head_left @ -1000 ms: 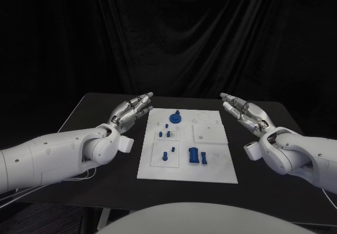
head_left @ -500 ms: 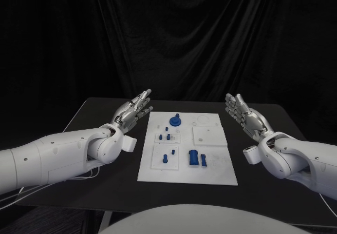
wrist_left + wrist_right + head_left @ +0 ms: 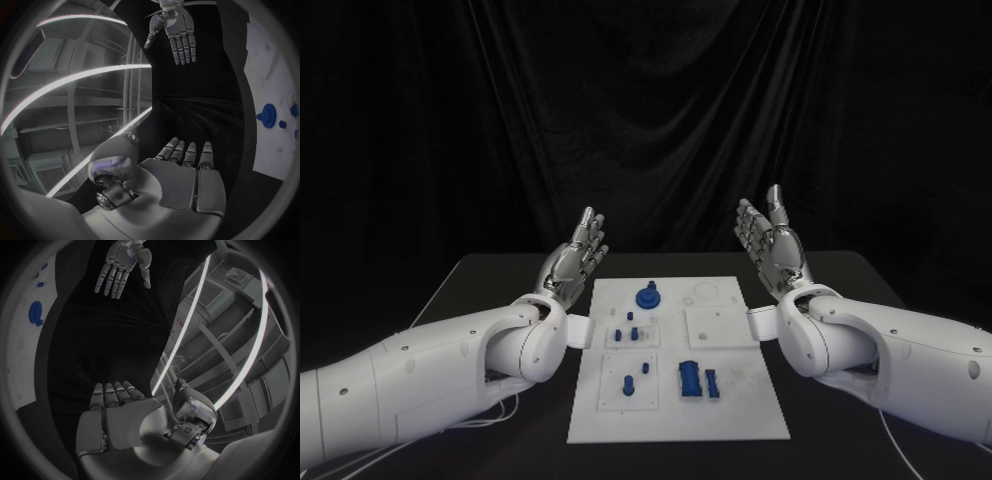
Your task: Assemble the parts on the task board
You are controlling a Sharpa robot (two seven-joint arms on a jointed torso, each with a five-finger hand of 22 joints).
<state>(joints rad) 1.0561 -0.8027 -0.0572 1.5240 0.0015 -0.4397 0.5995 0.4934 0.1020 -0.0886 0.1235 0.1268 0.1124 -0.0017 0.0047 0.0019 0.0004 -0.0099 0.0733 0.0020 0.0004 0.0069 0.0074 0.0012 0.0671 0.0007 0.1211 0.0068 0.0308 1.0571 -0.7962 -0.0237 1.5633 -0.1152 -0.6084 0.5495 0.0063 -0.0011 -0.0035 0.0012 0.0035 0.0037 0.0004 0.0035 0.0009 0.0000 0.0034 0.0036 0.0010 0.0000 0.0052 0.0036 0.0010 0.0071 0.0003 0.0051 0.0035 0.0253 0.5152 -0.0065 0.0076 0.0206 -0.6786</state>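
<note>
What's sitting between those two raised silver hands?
In the head view, the far end of the white task board lies between the left hand and right hand, carrying a round blue part.

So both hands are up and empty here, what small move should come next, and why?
Probably lower one hand toward the board. Both the left hand and right hand are raised, open, fingers up, flanking the task board and holding nothing. The blue parts lie untouched on it; the right hand looks nearer the block-shaped ones, so it could descend there first.
</note>
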